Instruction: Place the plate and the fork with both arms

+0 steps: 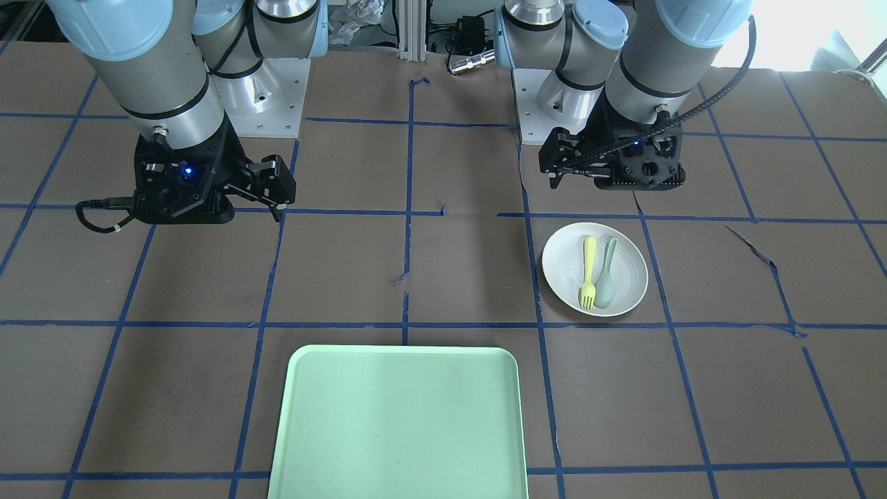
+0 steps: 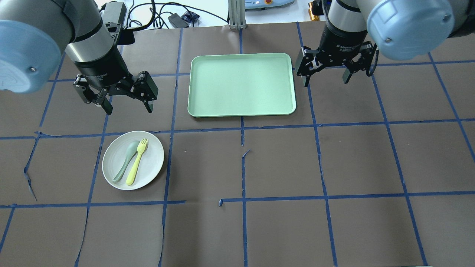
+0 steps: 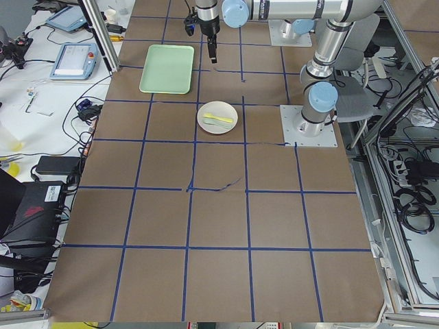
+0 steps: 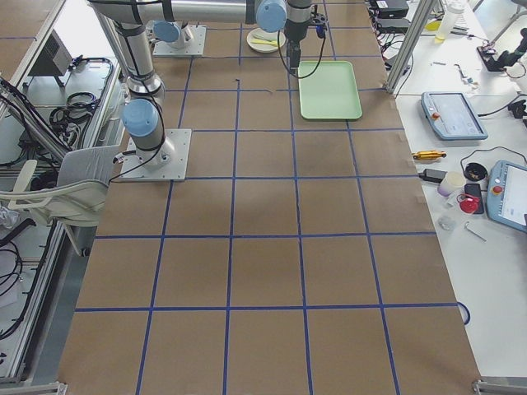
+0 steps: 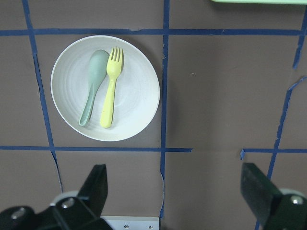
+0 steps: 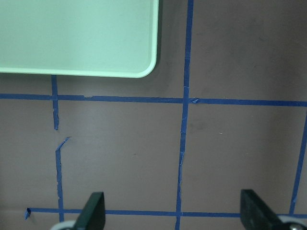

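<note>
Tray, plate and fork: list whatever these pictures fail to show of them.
tray: in the front-facing view, one end is cut off by the bottom edge; in the left wrist view, only a sliver shows at the top edge.
fork: in the exterior right view, too small to make out its tines.
plate: outside the right wrist view.

tray (image 1: 402, 423) cut off by bottom edge, fork (image 4: 263, 41) tines indistinct
</note>
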{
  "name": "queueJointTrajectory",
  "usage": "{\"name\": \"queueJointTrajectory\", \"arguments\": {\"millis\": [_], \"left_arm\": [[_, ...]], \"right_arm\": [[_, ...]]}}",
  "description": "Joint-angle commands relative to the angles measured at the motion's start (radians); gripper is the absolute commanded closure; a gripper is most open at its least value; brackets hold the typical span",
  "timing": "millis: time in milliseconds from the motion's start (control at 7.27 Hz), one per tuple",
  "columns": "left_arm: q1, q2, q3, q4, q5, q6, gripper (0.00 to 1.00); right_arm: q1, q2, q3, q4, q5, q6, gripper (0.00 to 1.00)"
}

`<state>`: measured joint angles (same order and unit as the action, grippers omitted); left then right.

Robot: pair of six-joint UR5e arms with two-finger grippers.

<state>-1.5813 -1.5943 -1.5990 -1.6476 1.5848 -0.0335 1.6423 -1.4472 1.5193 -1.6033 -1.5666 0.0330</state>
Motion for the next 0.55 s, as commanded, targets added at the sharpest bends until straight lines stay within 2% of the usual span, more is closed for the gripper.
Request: {"name": "queueJointTrajectory", "arguments": {"millis": [0,412], "left_arm": [[0.001,0.007,-0.001,0.000,0.001,0.001,0.00],[0.000,-0.010,-0.002,0.002,-0.008,0.000,0.00]], "right_arm": [[0.001,0.001,0.001,0.005,0.000,-0.007,0.00],[0.004,0.008,-0.002,0.005,0.010,-0.008,0.00]]}}
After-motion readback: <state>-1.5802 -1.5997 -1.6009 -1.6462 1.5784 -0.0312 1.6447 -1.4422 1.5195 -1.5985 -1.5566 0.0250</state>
